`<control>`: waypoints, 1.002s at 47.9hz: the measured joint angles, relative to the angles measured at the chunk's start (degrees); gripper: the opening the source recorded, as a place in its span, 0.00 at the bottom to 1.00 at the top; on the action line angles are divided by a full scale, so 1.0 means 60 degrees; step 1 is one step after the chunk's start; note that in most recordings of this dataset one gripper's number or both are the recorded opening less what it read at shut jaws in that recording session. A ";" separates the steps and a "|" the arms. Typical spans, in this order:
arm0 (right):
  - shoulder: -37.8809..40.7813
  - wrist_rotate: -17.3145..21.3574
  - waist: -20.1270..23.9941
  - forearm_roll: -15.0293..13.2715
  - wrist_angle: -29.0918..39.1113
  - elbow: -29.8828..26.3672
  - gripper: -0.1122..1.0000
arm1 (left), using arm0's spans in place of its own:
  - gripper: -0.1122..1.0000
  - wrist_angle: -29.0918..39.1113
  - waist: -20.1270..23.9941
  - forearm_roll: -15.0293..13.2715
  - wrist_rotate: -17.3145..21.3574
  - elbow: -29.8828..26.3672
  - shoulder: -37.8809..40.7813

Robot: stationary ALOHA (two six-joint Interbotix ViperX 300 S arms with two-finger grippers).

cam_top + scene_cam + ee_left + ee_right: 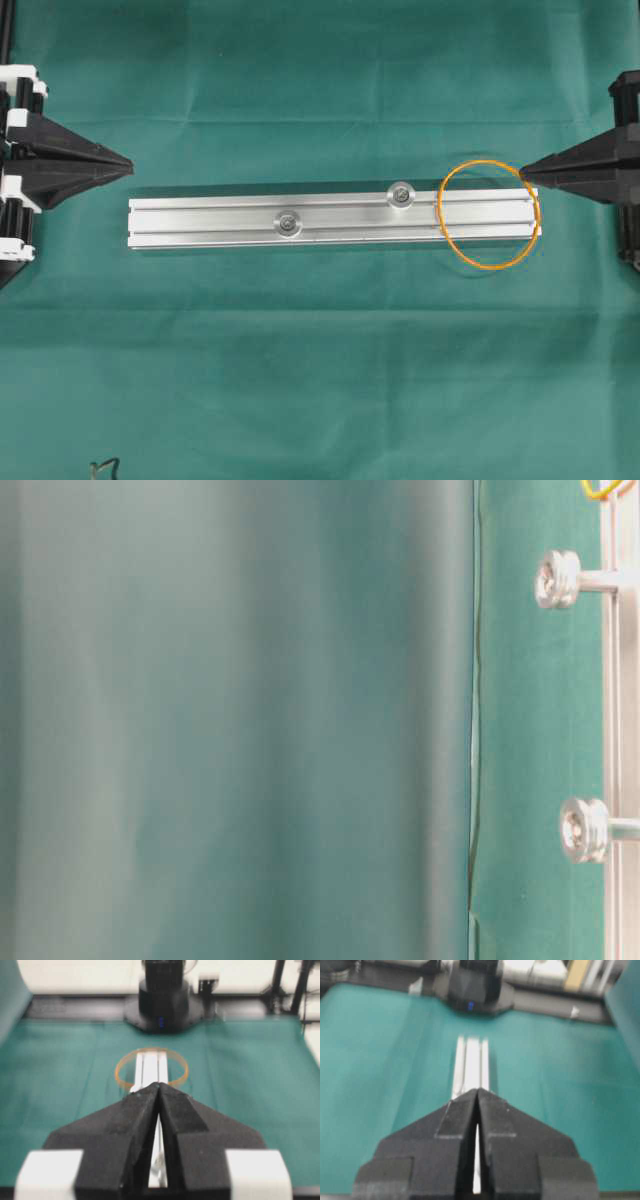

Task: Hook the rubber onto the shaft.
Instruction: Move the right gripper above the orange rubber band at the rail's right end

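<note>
I have not started the pick yet; the rubber (489, 215) lies loose as an open orange loop draped over the right end of the aluminium rail (330, 221), part of it on the metal and part hanging out onto the green table (300, 380) on both sides; the near shaft (400, 194), a small grooved stud standing up from the rail, sits just left of the loop, and a second shaft (287, 223) stands further left, near the middle of the rail.

To do this well I judge the right arm is the one to use, since its tip is nearest the loop; I would part the fingers first, come down where the band crosses off the rail edge so one finger can slip under the cord, pinch only the cord, then lift and carry it leftward until the loop drops over the stud's groove; the band is thin and springy, so a shallow grab may let it flick away.

The right claw (524, 172) is fully closed, tips together, holding nothing, its point just beside the loop's upper right edge; I cannot tell whether it touches; the left claw (130, 164) is likewise pinched closed and empty, well apart from the band, off the rail's left end.
</note>
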 measured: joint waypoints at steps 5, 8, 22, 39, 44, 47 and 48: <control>0.0117 0.0088 0.0000 0.0015 0.1553 -0.0396 0.12 | 0.12 0.1655 0.0015 0.0000 -0.0015 -0.0425 0.0000; 0.0220 0.0088 0.0015 0.0000 0.2446 -0.0615 0.12 | 0.12 0.2769 0.0000 0.0015 -0.0073 -0.0645 0.0000; 0.0952 0.0088 0.0015 0.0015 0.5889 -0.1216 0.12 | 0.12 0.6255 0.0000 0.0000 -0.0293 -0.1436 0.0146; 0.1245 0.0073 0.0015 0.0029 0.6357 -0.1509 0.12 | 0.12 0.6694 0.0000 0.0000 -0.0322 -0.1567 0.0190; 0.1245 0.0088 0.0015 0.0029 0.6387 -0.1553 0.12 | 0.12 0.6694 0.0000 0.0015 -0.0337 -0.1567 0.0190; 0.1245 0.0088 0.0015 0.0029 0.6431 -0.1582 0.12 | 0.12 0.6680 0.0000 0.0015 -0.0337 -0.1567 0.0190; 0.1260 0.0088 0.0015 0.0029 0.6445 -0.1597 0.12 | 0.12 0.6694 0.0000 0.0015 -0.0337 -0.1567 0.0205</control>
